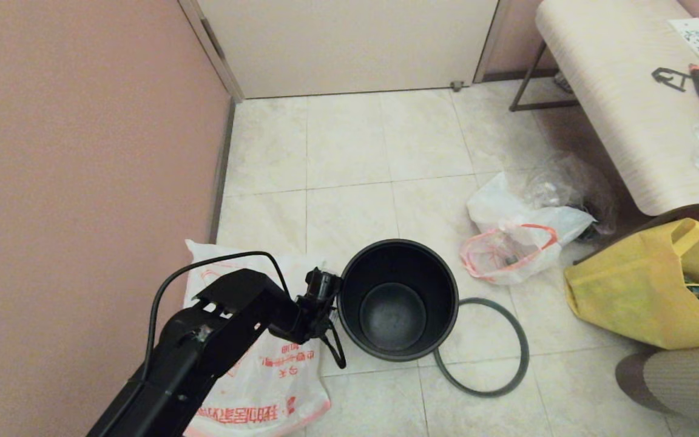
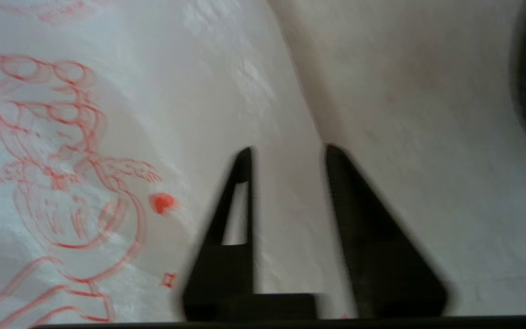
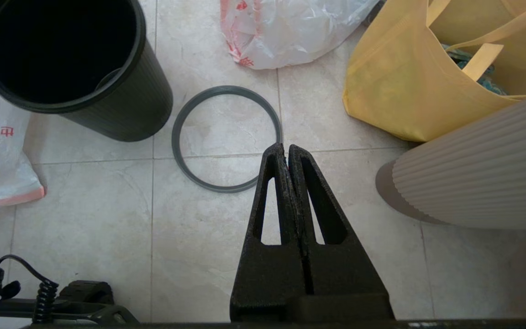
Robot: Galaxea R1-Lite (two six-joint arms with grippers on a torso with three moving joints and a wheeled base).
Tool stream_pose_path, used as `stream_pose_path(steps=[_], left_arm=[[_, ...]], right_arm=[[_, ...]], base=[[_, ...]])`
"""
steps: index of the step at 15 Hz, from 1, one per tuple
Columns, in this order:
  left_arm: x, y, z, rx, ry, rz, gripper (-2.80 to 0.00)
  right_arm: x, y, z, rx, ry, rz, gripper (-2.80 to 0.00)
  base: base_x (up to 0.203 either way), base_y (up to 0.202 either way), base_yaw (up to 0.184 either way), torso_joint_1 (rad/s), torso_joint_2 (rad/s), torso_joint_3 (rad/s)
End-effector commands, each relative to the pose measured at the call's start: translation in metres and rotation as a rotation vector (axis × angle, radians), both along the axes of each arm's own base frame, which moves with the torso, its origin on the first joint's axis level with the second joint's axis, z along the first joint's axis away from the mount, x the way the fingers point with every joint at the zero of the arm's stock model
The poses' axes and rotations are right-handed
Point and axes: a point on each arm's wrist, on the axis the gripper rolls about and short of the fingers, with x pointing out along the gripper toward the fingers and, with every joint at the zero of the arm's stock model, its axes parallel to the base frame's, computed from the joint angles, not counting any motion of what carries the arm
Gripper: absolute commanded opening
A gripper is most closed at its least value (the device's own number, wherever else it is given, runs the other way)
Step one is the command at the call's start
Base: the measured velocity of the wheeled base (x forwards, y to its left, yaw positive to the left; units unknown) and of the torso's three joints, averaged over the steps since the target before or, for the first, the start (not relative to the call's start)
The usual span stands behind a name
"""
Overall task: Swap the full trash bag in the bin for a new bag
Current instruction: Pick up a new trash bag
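The black bin (image 1: 397,300) stands empty and upright mid-floor, its dark-grey ring (image 1: 525,351) lying flat on the tiles beside it. The new bag (image 1: 264,376), white with red cartoon and lettering, lies flat on the floor left of the bin. My left arm (image 1: 228,315) reaches over it. The left gripper (image 2: 286,151) hangs open just above the new bag (image 2: 107,137) near its edge, nothing between the fingers. The full trash bag (image 1: 519,240) lies on the floor to the bin's right. My right gripper (image 3: 286,147) is shut and empty above the ring (image 3: 176,139).
A yellow fabric tote (image 1: 634,291) stands at the right, with a clear bag of dark items (image 1: 577,182) behind the full bag. A pale bench (image 1: 622,91) is at the back right. A ribbed pale shape (image 1: 689,382) sits at the bottom right. A pink wall (image 1: 82,152) runs along the left.
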Motion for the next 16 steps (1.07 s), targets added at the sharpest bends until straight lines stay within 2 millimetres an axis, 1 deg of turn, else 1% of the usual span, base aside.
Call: stream_pose_path(steps=[1,5,6,7,8,10,11,12,13,16], left_arm=[[0.006,0.001,-0.022,0.026,0.017,0.024,0.00],[0.021,0.005,-0.032,0.055,-0.003,0.078,0.00],[0.021,0.005,-0.028,0.036,-0.016,0.092,0.00],[0.021,0.004,-0.014,-0.015,-0.038,0.110,0.00],[0.016,0.003,0.004,-0.075,-0.039,0.103,0.00],[-0.001,-0.002,0.035,-0.166,-0.018,0.059,0.00],[-0.012,-0.006,0.046,-0.212,-0.013,0.044,0.00],[-0.020,-0.007,0.053,-0.245,-0.019,0.035,0.00],[-0.025,-0.007,0.056,-0.264,-0.030,0.030,0.00],[-0.036,0.000,0.069,-0.307,-0.093,0.026,0.00]], right_arm=[[0.000,0.000,0.000,-0.001,0.003,0.000,-2.80],[0.000,0.000,0.000,-0.001,0.003,0.000,-2.80],[0.000,0.000,0.000,-0.001,0.003,0.000,-2.80],[0.000,0.000,0.000,-0.001,0.003,0.000,-2.80],[0.000,0.000,0.000,-0.001,0.003,0.000,-2.80],[0.000,0.000,0.000,-0.001,0.003,0.000,-2.80],[0.000,0.000,0.000,-0.001,0.003,0.000,-2.80],[0.000,0.000,0.000,-0.003,0.003,0.000,-2.80],[0.000,0.000,0.000,-0.001,0.001,0.000,-2.80],[0.000,0.000,0.000,0.000,0.003,0.000,-2.80]], base=[[0.000,0.000,0.000,0.000,0.00,0.000],[0.000,0.000,0.000,0.000,0.00,0.000],[0.000,0.000,0.000,0.000,0.00,0.000],[0.000,0.000,0.000,0.000,0.00,0.000],[0.000,0.000,0.000,0.000,0.00,0.000],[0.000,0.000,0.000,0.000,0.00,0.000],[0.000,0.000,0.000,0.000,0.00,0.000],[0.000,0.000,0.000,0.000,0.00,0.000],[0.000,0.000,0.000,0.000,0.00,0.000],[0.000,0.000,0.000,0.000,0.00,0.000]])
